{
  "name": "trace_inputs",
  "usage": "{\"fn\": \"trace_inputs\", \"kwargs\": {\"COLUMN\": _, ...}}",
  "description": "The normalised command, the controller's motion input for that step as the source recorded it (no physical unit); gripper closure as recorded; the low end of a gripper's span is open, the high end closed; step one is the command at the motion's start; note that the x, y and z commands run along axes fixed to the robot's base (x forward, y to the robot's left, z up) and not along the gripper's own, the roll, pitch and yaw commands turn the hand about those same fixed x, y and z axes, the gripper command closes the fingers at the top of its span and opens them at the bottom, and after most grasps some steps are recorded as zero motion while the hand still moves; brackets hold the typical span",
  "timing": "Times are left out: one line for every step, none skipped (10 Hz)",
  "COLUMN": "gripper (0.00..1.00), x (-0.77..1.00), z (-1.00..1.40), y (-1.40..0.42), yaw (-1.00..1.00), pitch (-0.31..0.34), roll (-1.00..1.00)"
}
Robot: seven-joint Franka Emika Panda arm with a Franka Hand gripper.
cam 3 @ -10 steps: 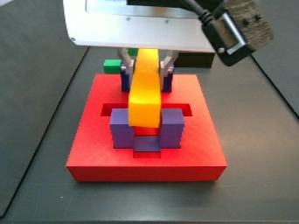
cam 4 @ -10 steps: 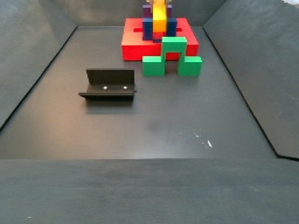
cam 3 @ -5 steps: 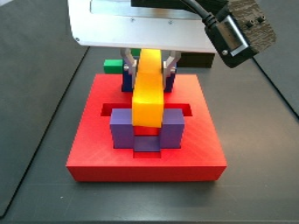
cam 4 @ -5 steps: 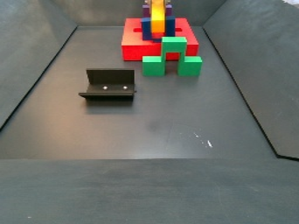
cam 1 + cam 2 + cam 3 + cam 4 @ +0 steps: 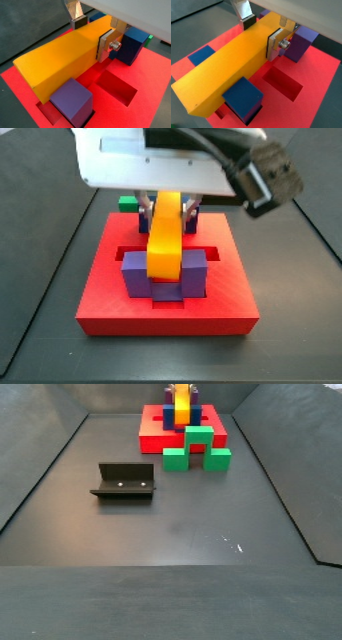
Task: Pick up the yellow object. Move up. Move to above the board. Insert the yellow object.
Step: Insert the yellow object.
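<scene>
In a side view the fixture (image 5: 123,481) stands at the left on the dark floor (image 5: 174,534), close to the green blocks. To its right, at the far end, lies the red board (image 5: 155,428), with green blocks (image 5: 198,444) stacked against its near edge and the yellow bar (image 5: 181,400) rising above it.

In a side view from the board's other side, the board (image 5: 107,303) fills the middle. A purple block (image 5: 136,276) stands on its near part, left of the bar (image 5: 164,233), and a second purple block (image 5: 195,274) stands right of it; the bar's near end sits between them, tilted down towards the camera. A green block (image 5: 127,202) shows behind the board at the left.

The gripper (image 5: 170,203) hangs over the board's middle, its fingers clamped on the bar's middle. In both wrist views the silver finger (image 5: 106,45) presses flat against the bar's (image 5: 57,62) side, with the opposite finger (image 5: 246,16) on the other side of the bar (image 5: 224,65). Beneath it lies an open slot (image 5: 117,87) in the board (image 5: 150,107), and blue (image 5: 243,95) and purple (image 5: 301,42) blocks stand close by.
</scene>
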Motion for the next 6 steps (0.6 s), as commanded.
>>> {"fn": "trace_inputs", "kwargs": {"gripper": 1.00, "x": 0.10, "z": -0.15, "y": -0.14, "yaw": 0.13, "pitch": 0.011, "roll": 0.35}}
{"fn": "trace_inputs", "kwargs": {"gripper": 1.00, "x": 0.16, "z": -0.14, "y": -0.13, "yaw": 0.21, "pitch": 0.019, "roll": 0.37}}
{"fn": "trace_inputs", "kwargs": {"gripper": 1.00, "x": 0.14, "z": -0.16, "y": -0.11, "yaw": 0.21, "pitch": 0.009, "roll": 0.37}}
{"fn": "trace_inputs", "kwargs": {"gripper": 1.00, "x": 0.15, "z": -0.19, "y": -0.11, "yaw": 0.20, "pitch": 0.004, "roll": 0.37}}
{"fn": "trace_inputs", "kwargs": {"gripper": 1.00, "x": 0.09, "z": -0.22, "y": -0.10, "yaw": 0.19, "pitch": 0.000, "roll": 0.39}}
{"fn": "trace_inputs", "kwargs": {"gripper": 1.00, "x": 0.06, "z": -0.24, "y": -0.09, "yaw": 0.18, "pitch": 0.000, "roll": 0.38}}
